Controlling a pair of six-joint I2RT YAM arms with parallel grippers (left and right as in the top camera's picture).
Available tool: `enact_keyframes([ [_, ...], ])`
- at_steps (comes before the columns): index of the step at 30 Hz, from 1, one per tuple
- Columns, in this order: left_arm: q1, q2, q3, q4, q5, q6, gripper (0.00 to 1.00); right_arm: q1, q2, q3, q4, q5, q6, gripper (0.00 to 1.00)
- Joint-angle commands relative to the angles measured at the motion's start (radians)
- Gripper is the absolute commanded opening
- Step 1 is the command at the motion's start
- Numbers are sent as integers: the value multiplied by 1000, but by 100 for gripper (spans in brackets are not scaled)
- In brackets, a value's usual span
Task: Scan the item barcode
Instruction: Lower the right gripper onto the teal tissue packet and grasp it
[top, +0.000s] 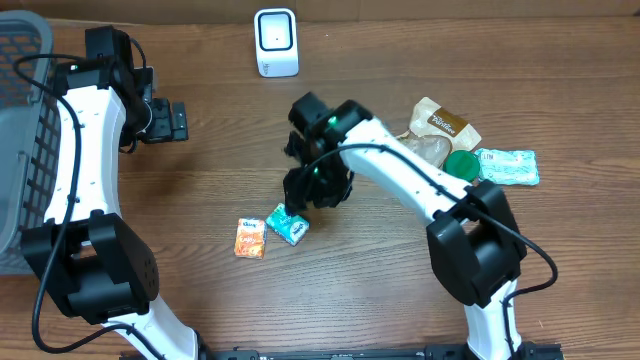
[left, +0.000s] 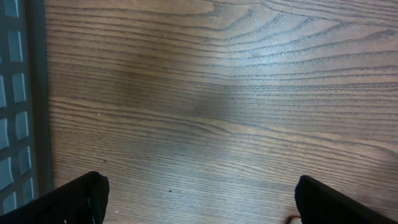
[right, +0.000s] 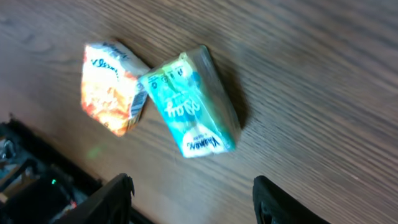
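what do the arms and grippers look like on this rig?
Left arm and right arm: white link shells, bulky black joints, black cables running alongside. Left gripper and right gripper: black, two blunt fingers. Green status lights glow near the right wrist.

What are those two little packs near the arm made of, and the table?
Teal pack: likely thin glossy plastic film; it shines and creases. Orange pack: seemingly the same shiny, crinkled wrap. Table: wood or wood-look laminate, matte, with visible grain.
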Motion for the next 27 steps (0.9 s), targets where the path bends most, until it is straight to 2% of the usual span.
enact_keyframes([
  [1, 3, -10, 17, 1, -2, 12, 100, 26, 5, -35, 54, 64, 51, 59],
  [4, 3, -10, 17, 1, -2, 12, 100, 27, 5, -48, 94, 126, 37, 59],
  [7, 3, -10, 17, 1, -2, 12, 100, 14, 5, -61, 135, 126, -50, 59],
  [11, 3, -10, 17, 1, -2, 11, 100, 8, 5, -101, 176, 121, -86, 59],
  [17, 4, -10, 17, 1, -2, 12, 99, 8, 5, -181, 219, 12, -138, 48],
  [22, 3, -10, 17, 1, -2, 12, 100, 8, 5, -241, 290, -34, -137, 42],
  [27, 4, -10, 17, 1, -2, 12, 100, 8, 5, -282, 337, -63, -124, 31],
])
